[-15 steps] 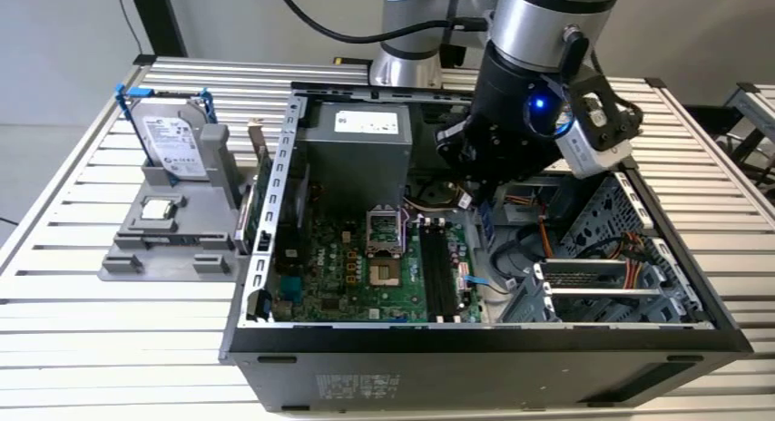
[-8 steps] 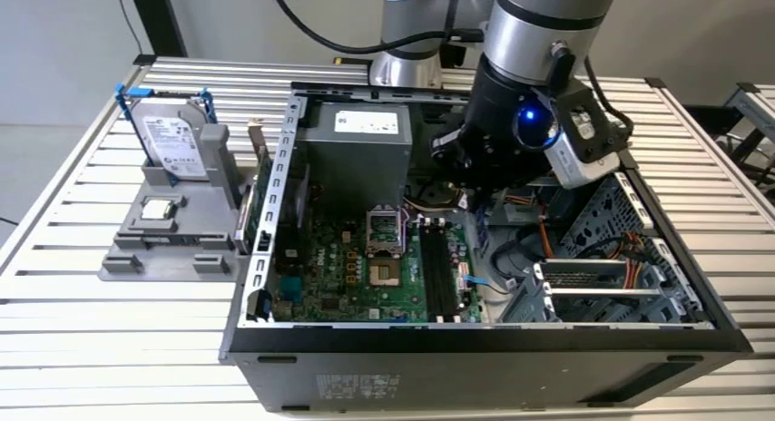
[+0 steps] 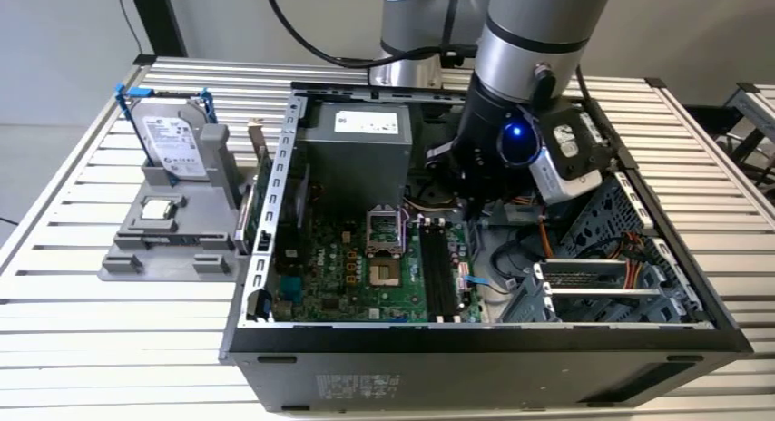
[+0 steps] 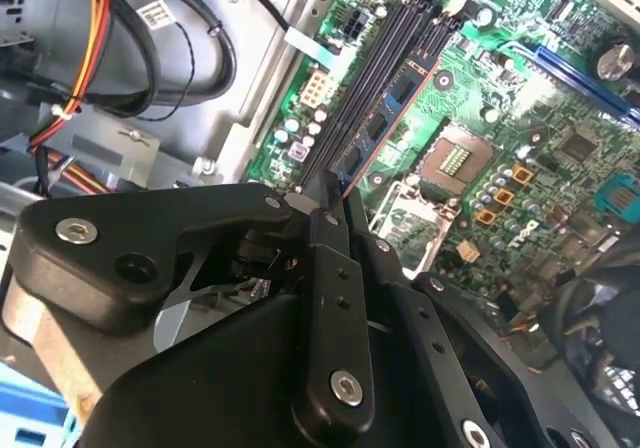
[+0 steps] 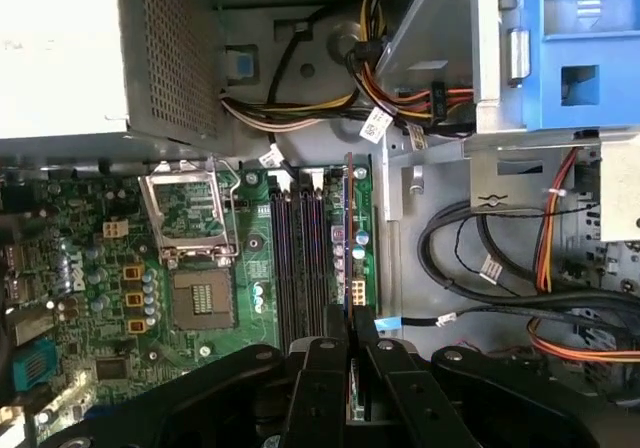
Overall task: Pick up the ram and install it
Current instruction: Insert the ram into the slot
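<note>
The ram [image 4: 392,96] is a thin blue stick with dark chips, and my gripper [image 4: 325,204] is shut on its near end. In the first wrist view the ram [image 5: 348,218] shows almost edge-on, running out from the gripper [image 5: 352,320] parallel to the black slots [image 5: 300,258]. It sits at the side of the slots nearest the cables. Whether it is seated in a slot I cannot tell. In the exterior view the gripper [image 3: 466,205] reaches down into the open computer case, just above the far end of the slots [image 3: 438,271] on the motherboard [image 3: 345,267].
The open processor socket [image 3: 385,249] lies beside the slots, with the grey power supply [image 3: 358,149] behind it. Cable bundles [image 5: 480,258] and a metal drive cage [image 3: 605,285] crowd the exterior view's right. Outside the case, a grey stand [image 3: 170,244] carries a hard drive [image 3: 176,144] and a processor chip [image 3: 158,210].
</note>
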Controlling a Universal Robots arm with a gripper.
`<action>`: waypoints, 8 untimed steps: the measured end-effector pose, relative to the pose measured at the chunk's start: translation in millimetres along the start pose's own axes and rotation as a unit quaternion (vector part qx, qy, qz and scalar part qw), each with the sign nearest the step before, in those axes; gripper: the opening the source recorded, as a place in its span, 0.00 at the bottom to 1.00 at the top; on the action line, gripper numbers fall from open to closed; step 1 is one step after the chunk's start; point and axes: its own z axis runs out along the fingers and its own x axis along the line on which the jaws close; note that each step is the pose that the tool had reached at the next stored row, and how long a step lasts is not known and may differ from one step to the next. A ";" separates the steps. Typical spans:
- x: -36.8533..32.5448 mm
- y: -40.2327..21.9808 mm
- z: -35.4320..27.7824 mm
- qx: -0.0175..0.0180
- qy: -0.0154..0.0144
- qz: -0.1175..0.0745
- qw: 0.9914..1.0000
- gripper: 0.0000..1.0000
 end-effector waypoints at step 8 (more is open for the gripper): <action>0.2 -1.8 14.4 0.000 0.000 0.006 1.000 0.00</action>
